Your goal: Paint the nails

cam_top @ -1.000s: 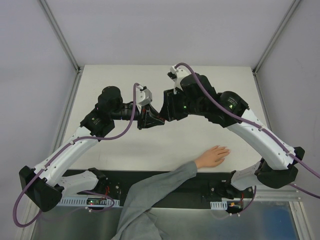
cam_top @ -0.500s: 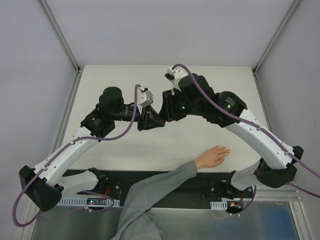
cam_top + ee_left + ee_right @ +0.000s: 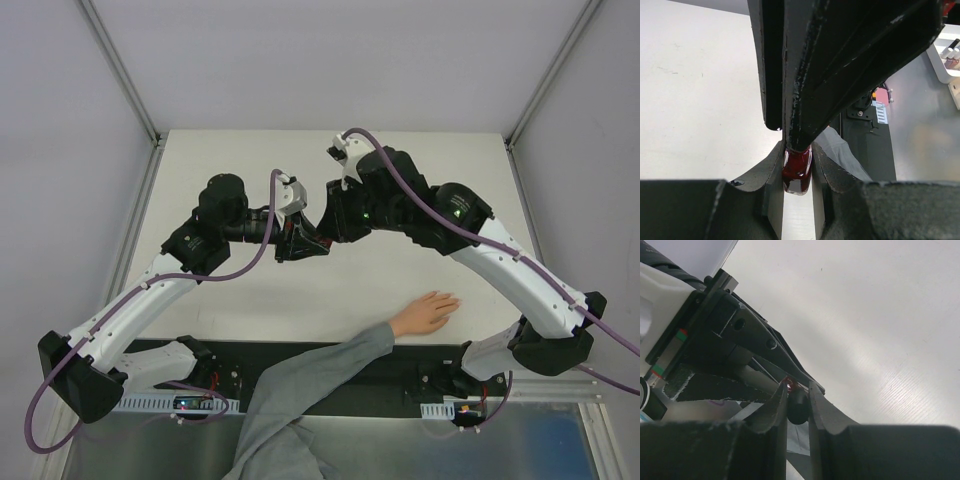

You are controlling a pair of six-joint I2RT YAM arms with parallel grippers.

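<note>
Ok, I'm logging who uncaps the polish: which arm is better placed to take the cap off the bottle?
Right. The right end effector pinches the black cap, so it can likely twist it off. The left end effector is shut on the dark red bottle, steadying it.

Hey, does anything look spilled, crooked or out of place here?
Nothing stands out. The left gripper holds the dark red bottle, the right gripper flanks its cap, no polish shows on the table, and the hand lies flat.
</note>
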